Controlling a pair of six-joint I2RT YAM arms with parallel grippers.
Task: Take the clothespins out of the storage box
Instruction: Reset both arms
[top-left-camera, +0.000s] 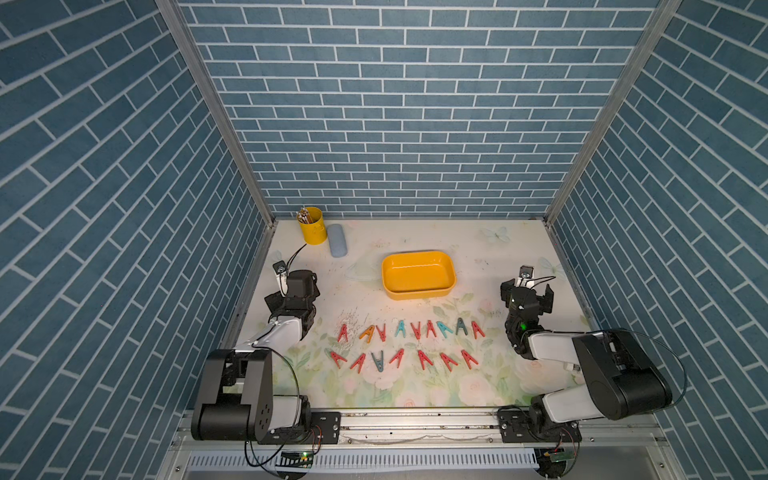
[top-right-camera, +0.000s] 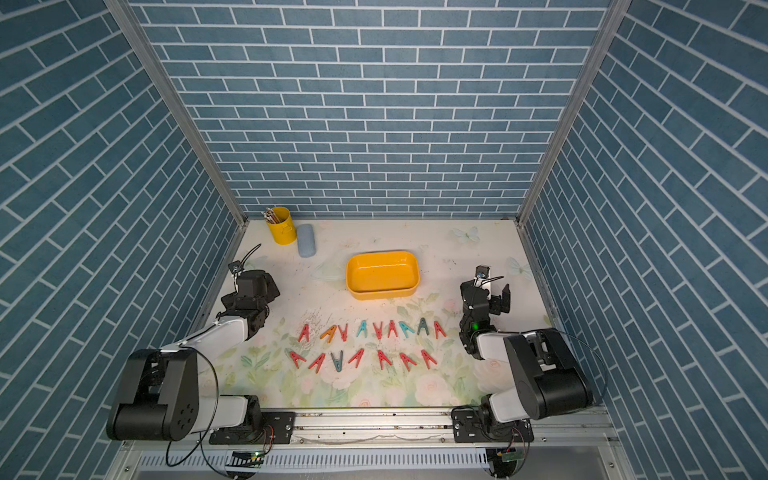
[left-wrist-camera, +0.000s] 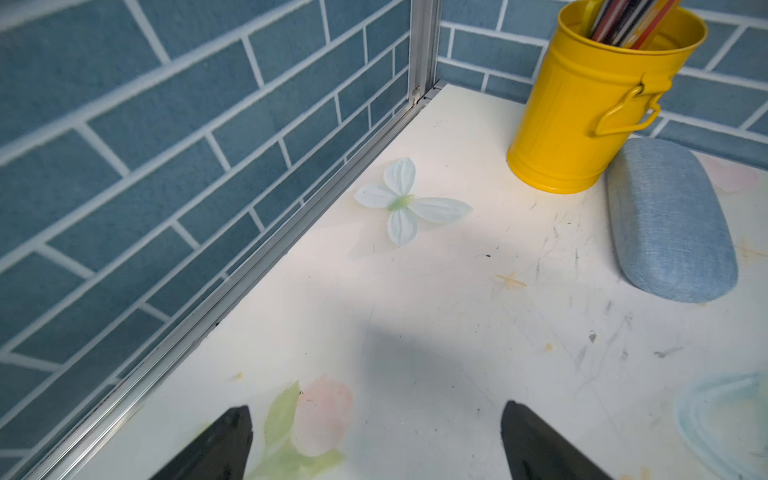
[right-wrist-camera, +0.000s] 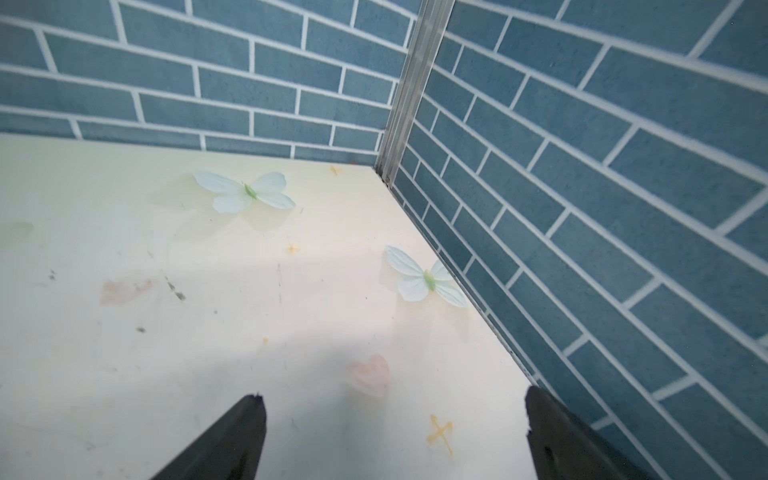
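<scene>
Yellow storage box (top-left-camera: 415, 272) empty, clothespins (top-left-camera: 430, 329) rowed across the frame just below it.
Left hand (left-wrist-camera: 376, 409), right hand (right-wrist-camera: 394, 395): both wide, empty, at either side.

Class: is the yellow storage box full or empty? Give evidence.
Empty. The storage box shows only bare yellow floor; the clothespins lie in two rows outside it.

pencil cup (top-left-camera: 311, 226): upright, back-left corner | blue case (top-left-camera: 337, 240): lying just beside it | floral tabletop (top-left-camera: 478, 386)
</scene>
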